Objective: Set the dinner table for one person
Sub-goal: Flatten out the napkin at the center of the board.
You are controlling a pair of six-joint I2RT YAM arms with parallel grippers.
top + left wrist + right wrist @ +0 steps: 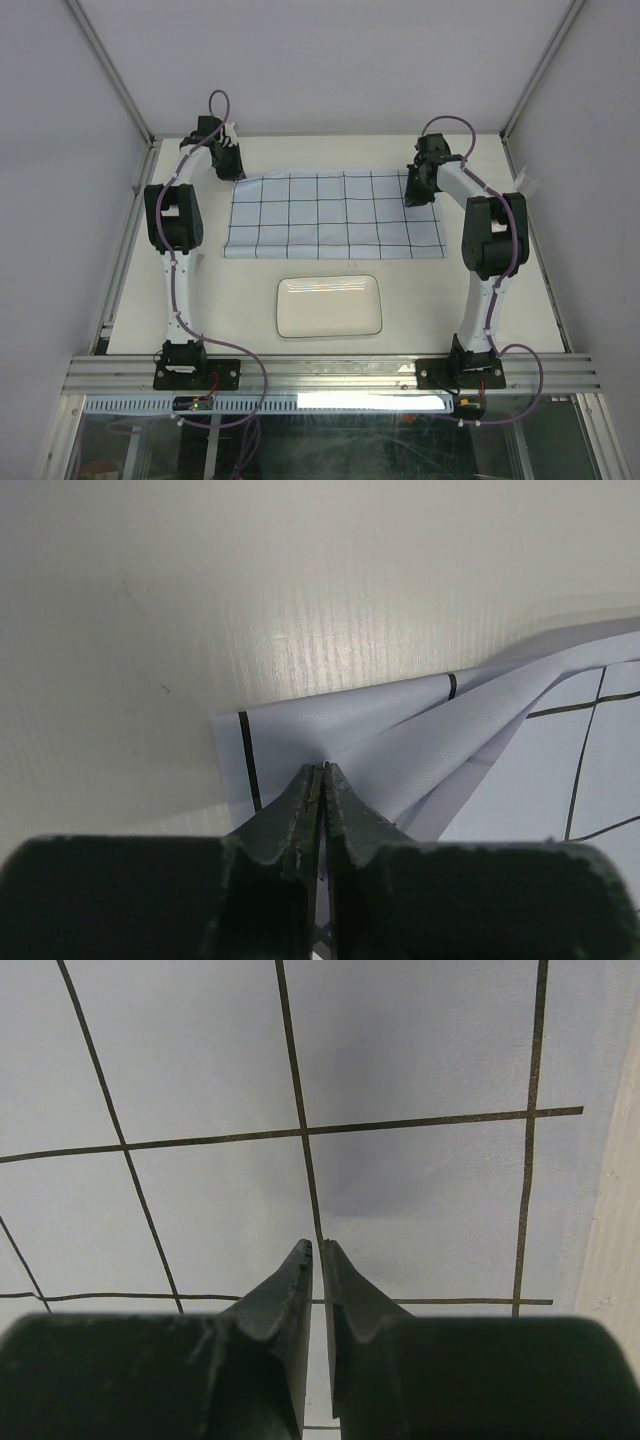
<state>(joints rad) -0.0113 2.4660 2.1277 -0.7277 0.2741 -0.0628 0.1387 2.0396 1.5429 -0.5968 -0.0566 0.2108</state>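
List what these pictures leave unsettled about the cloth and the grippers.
Right wrist view: whether the right gripper pinches the cloth or hovers; the gripper itself hides the contact.
Top view: the cloth's far-left corner, covered by the left gripper.
Both wrist views: the plate, outside the frame.

One dinner table [420, 290], one grid-lined cloth [330, 215], one white plate [329, 306], two tools (left tool [233, 172], right tool [412, 198])
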